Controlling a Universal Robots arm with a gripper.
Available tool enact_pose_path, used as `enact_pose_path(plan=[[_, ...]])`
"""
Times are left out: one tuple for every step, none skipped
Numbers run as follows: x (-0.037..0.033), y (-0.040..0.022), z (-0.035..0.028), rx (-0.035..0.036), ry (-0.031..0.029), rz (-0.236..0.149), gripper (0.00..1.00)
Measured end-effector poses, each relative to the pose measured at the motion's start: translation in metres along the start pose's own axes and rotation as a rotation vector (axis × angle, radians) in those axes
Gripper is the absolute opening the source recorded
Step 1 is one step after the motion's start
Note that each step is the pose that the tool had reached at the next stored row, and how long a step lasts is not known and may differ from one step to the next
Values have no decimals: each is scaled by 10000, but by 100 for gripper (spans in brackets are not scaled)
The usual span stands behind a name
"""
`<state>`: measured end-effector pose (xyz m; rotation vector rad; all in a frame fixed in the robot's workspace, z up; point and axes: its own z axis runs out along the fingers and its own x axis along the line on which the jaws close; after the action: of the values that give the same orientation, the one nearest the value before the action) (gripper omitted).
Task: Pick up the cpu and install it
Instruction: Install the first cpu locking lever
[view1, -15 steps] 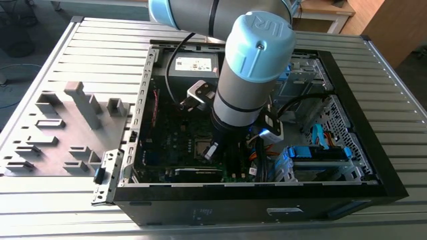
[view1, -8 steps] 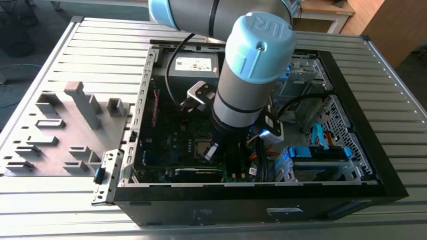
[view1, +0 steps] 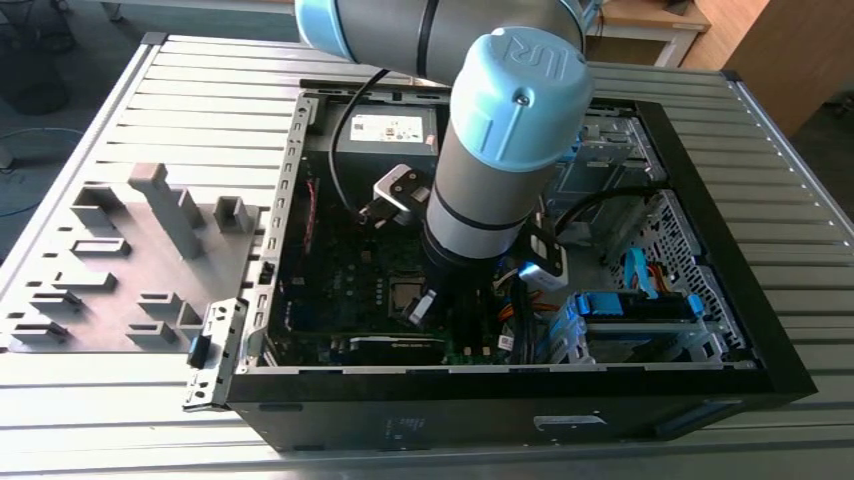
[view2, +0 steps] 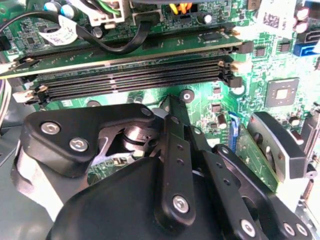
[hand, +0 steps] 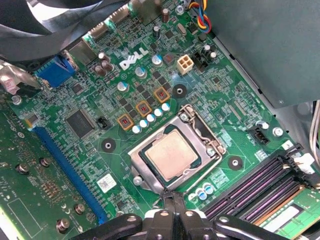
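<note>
While your pincer (hand: 174, 206) hangs just beside the socket, its 2 black fingertips (hand: 167, 202) pressed together on nothing, the cpu (hand: 171, 155), a flat square w/ dull silvery-tan metal top, sits inside the socket's steel frame (hand: 212, 145) on the green motherboard (hand: 90, 150).

The cpu (hand: 171, 155) — a small flat square chip with a dull silver-grey metal top — lies flat and face up, seated inside the metal-framed socket (hand: 195, 125) on the green motherboard (hand: 90, 150). In the first wrist view it sits square within the frame — its whole top uncovered.
</note>
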<state>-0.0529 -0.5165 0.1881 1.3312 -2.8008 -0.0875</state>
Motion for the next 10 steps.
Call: enact_pose_path(plan=[[0, 0, 0, 0, -1, -1, 11], [0, 0, 0, 0, 0, -1, 11], [1, 0, 0, 0, 0, -1, 11], [1, 0, 0, 0, 0, -1, 11], [2, 0, 0, 0, 0, 0, 11], [2, 1, 0, 0, 0, 0, 11], [2, 1, 0, 0, 0, 0, 11], [2, 1, 0, 0, 0, -12, 11], [2, 1, 0, 0, 2, -52, 11], [2, 1, 0, 1, 7, -120, 11]])
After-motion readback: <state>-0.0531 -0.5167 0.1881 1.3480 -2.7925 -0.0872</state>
